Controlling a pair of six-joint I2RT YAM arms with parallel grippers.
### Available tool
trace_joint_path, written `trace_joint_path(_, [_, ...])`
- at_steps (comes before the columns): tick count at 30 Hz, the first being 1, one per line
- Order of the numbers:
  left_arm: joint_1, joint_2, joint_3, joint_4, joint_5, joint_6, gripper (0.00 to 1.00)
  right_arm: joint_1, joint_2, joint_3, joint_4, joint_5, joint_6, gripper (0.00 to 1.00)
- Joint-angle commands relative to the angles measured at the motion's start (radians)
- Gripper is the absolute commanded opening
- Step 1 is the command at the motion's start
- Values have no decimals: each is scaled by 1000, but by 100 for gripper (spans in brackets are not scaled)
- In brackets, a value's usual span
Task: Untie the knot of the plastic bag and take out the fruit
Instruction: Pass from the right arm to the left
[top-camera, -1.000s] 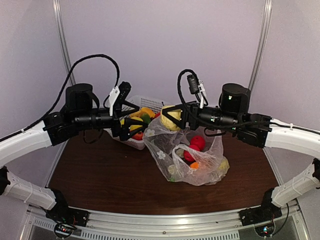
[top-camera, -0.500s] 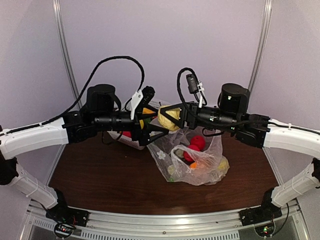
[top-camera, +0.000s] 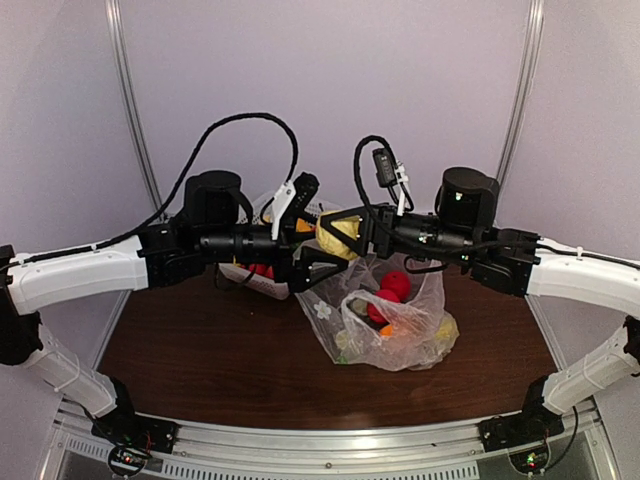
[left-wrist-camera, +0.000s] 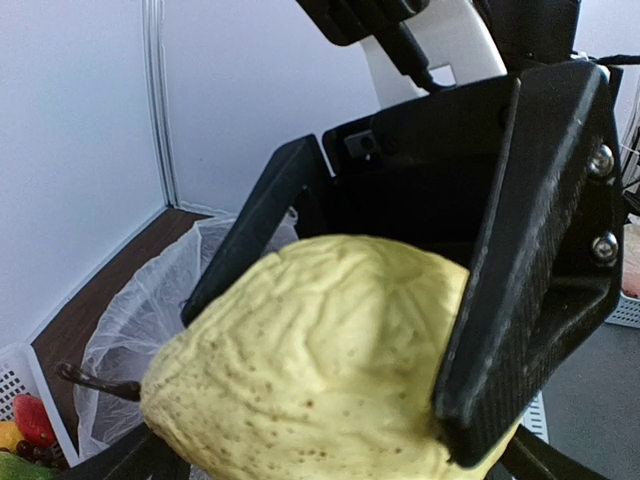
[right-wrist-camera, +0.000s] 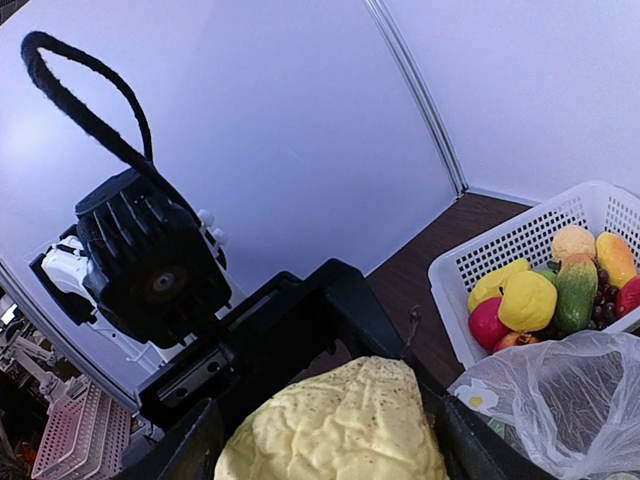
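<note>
The right gripper (top-camera: 332, 234) is clamped on the yellow-green fruit (left-wrist-camera: 320, 370) and holds it in the air above the far-left edge of the plastic bag (top-camera: 400, 335). The left gripper (top-camera: 308, 262) faces it from the left, just beside the fruit. Its fingers (left-wrist-camera: 140, 462) are spread and show only at the lower corners of the left wrist view.

Governing relation: the fruit lies straight ahead of the left gripper, which is the free one. In the left wrist view the fruit's long axis runs across the frame, with the stem end to the left. The right gripper's fingers grip it along that axis, one near the stem end and one at the right-hand end. This leaves the side facing the left gripper free, which is probably the better side for a second grip.

The bag rests on the table (top-camera: 200, 350), slumped and apparently open at the top. A red fruit (top-camera: 397, 284) and other pieces are inside it. The basket (right-wrist-camera: 470, 320), already holding fruit, stands at the far left behind the left arm.

Hidden or unclear:
- The knot cannot be made out in any view.
- The top view does not settle whether the left fingers touch the fruit.
- Crinkled film blurs the count of pieces in the bag.
</note>
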Motion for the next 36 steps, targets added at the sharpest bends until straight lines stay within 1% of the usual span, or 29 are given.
trace_joint_path(1, [-1,10,40,70,15,-41,98,13,0,8,-15,13,-10,71])
trace_joint_path(16, [-1,5,39,86,-26,-74,97,19,5,11,-22,9,-13,71])
trace_joint_path(25, [-1,4,40,101,-23,-85,98,19,5,11,-28,14,-15,71])
trace_joint_path(26, [-1,3,39,103,-22,-85,97,19,6,11,-29,14,-16,71])
trace_joint_path(32, [0,3,38,107,-7,-77,82,21,9,11,-32,16,-16,71])
trace_joint_path(36, [-1,4,38,97,-3,-70,75,20,9,9,-35,24,-17,72])
